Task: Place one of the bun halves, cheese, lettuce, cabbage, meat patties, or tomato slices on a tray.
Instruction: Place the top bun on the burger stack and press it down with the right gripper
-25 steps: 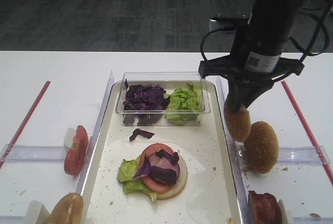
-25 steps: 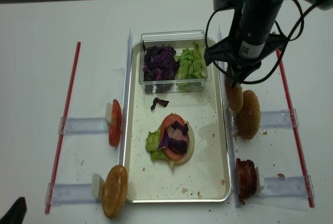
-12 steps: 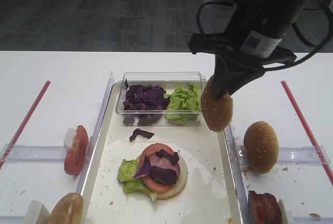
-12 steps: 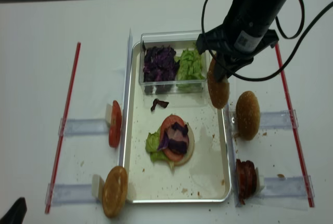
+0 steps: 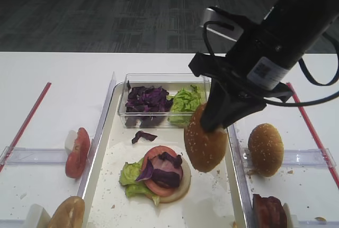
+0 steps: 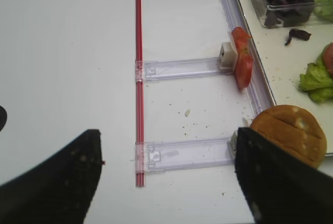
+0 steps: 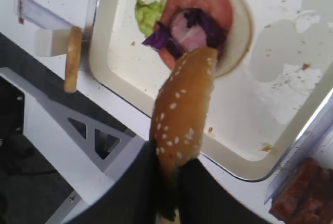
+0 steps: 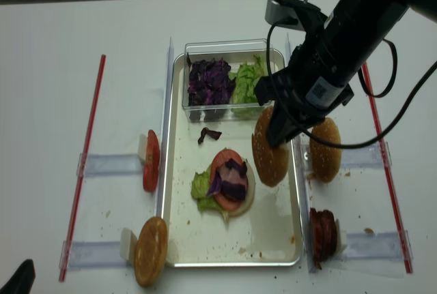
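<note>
My right gripper (image 5: 214, 124) is shut on the edge of a sesame-seeded bun half (image 5: 205, 141), which hangs on edge above the tray (image 5: 233, 160), just right of the stack. In the right wrist view the bun half (image 7: 183, 110) points down at that stack (image 7: 200, 24) from my gripper (image 7: 169, 166). The stack (image 5: 161, 173) is a pale bun bottom with lettuce, a tomato slice and cabbage. A second seeded bun half (image 5: 265, 149) stands right of the tray, with meat patties (image 5: 269, 212) nearer the front. My left gripper (image 6: 166, 182) is open over bare table.
A clear tub (image 5: 165, 78) at the tray's far end holds purple cabbage (image 5: 145, 100) and lettuce (image 5: 186, 101). Left of the tray stand a tomato slice (image 5: 77, 152) and a glossy bun (image 5: 66, 215) on clear holders. Red strips (image 5: 27, 117) run along both sides.
My right gripper has carried the bun half from beside the second bun, left across the tray's rim and nearer the front, beside the stack. The left gripper has not moved.
</note>
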You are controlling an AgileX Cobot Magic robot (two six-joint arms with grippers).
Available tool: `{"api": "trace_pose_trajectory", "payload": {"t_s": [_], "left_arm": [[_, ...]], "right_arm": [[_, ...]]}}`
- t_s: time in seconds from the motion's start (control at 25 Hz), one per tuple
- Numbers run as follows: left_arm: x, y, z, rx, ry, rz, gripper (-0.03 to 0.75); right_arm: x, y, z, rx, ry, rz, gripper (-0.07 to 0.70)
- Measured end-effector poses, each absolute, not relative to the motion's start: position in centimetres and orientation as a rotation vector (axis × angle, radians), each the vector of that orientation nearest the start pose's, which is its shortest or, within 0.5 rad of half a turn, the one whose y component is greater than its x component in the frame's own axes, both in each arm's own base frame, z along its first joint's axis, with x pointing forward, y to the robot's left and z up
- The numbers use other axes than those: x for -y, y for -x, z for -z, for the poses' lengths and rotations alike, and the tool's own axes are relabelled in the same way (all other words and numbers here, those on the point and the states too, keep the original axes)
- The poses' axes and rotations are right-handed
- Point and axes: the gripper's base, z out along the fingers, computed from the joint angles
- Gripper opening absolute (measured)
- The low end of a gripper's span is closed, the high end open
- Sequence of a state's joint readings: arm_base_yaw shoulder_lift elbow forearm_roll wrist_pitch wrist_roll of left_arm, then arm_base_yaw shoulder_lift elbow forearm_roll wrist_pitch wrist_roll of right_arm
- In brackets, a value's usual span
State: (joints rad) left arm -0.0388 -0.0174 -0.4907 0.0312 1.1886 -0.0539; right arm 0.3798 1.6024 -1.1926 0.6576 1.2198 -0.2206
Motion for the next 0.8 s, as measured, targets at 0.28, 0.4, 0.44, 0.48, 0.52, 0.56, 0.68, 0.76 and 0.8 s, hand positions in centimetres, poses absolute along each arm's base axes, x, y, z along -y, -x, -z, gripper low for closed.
{"api": "trace_pose_trajectory", "payload": {"t_s": [0.28,0.4,0.44,0.48,0.52,0.56,0.68,0.76,0.8], "left_arm": [[-0.31,1.23,-26.46,-2.164,0.020,0.015,0.493],[-0.31,1.23,-26.46,-2.164,0.020,0.015,0.493],[-0.31,1.23,-26.46,-2.164,0.020,0.015,0.493],[-0.31,1.23,-26.46,-2.164,0.020,0.015,0.492],[-0.31,1.23,-26.46,-2.164,0.020,0.015,0.493],[-0.31,1.23,-26.46,-2.164,0.020,0.015,0.493],[-0.31,1.23,-26.46,-2.164,0.020,0.015,0.493],[-0.31,1.23,-26.46,-2.164,0.020,0.015,0.493],[-0.31,1.23,-26.46,-2.164,0.020,0.015,0.493]], "right_arm": [[-15.97,-24.82,-26.33,-2.954,0.590,-1.049,0.120],[-16.02,-24.79,-26.32,-2.945,0.602,-1.060,0.120],[-16.05,-24.79,-26.35,-2.939,0.609,-1.066,0.120],[-16.09,-24.79,-26.38,-2.930,0.620,-1.073,0.120],[-16.13,-24.78,-26.40,-2.923,0.625,-1.082,0.120],[-16.17,-24.76,-26.39,-2.919,0.628,-1.091,0.120],[-16.25,-24.75,-26.46,-2.901,0.649,-1.106,0.120],[-16.25,-24.75,-26.46,-2.898,0.655,-1.106,0.120],[-16.25,-24.75,-26.46,-2.895,0.662,-1.105,0.120]]}}
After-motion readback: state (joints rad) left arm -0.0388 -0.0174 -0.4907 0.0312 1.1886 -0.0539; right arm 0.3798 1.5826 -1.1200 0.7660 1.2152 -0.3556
